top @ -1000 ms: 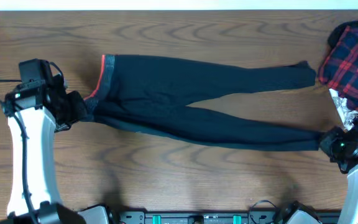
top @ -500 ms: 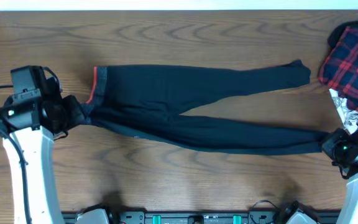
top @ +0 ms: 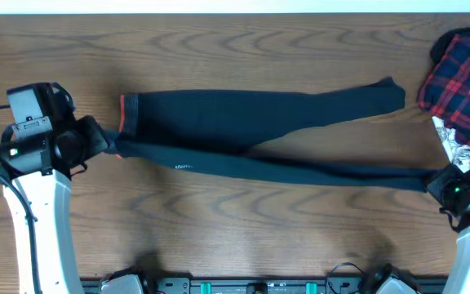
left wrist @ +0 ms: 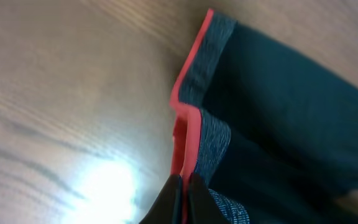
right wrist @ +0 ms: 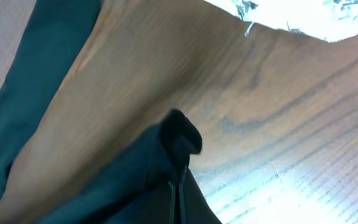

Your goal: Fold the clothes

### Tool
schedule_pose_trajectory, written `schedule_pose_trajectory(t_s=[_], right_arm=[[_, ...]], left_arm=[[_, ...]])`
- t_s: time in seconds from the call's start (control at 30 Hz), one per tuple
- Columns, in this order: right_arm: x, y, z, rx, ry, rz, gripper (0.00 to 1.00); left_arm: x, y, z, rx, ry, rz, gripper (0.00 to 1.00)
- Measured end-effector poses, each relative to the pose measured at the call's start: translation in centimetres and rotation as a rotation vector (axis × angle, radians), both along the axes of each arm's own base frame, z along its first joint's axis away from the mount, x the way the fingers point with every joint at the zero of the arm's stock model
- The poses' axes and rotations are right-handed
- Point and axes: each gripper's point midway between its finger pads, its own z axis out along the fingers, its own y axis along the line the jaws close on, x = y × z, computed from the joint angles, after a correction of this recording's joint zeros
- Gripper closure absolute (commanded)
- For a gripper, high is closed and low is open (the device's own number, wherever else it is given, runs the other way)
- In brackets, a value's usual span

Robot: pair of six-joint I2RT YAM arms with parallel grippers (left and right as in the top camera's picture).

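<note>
**A:** From overhead, where do the trousers (top: 251, 135) lie?

**B:** They lie stretched across the tabletop (top: 243, 237), with the waistband (top: 129, 114) at the left and the legs running right. The left tool (top: 108, 145) is clenched on the near corner of the waistband. The right tool (top: 437, 181) grasps the cuff of the near leg, which is drawn taut between the two. The far leg lies flat, its end near the plaid garment (top: 463, 82). A white cloth (top: 455, 147) sits just beside the right tool.

**A:** And the left wrist view?

**B:** The left tool (left wrist: 184, 202) is pinched on the red-orange edge of the grey-flecked waistband (left wrist: 210, 143). Black fabric spreads away to the right.

**A:** And the right wrist?

**B:** The right tool (right wrist: 178, 193) is closed on a bunched black cuff. The other leg crosses the upper left. The white cloth (right wrist: 291, 15) is at the top edge, apart from the cuff.
</note>
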Motion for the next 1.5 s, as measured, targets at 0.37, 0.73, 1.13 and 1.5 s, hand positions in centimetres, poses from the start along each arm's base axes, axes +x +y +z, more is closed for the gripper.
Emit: schedule_pose_trajectory(t_s=[0.37, 0.73, 1.13, 1.5], right_arm=[[5.0, -0.8, 1.7, 0.003, -0.001, 0.076, 0.99], [9.4, 1.2, 1.2, 0.011, 0.033, 0.196, 0.99], [9.3, 1.5, 0.5, 0.011, 0.065, 0.202, 0.99], [8.4, 2.0, 0.0, 0.029, 0.108, 0.209, 0.99]], left_arm=[[2.8, 0.9, -1.7, 0.003, -0.004, 0.005, 0.94], [4.6, 1.2, -3.3, -0.009, -0.002, -0.001, 0.94], [-4.3, -6.2, -5.8, -0.321, 0.382, -0.053, 0.63], [-9.1, -6.8, -6.2, -0.332, 0.596, 0.054, 0.34]])
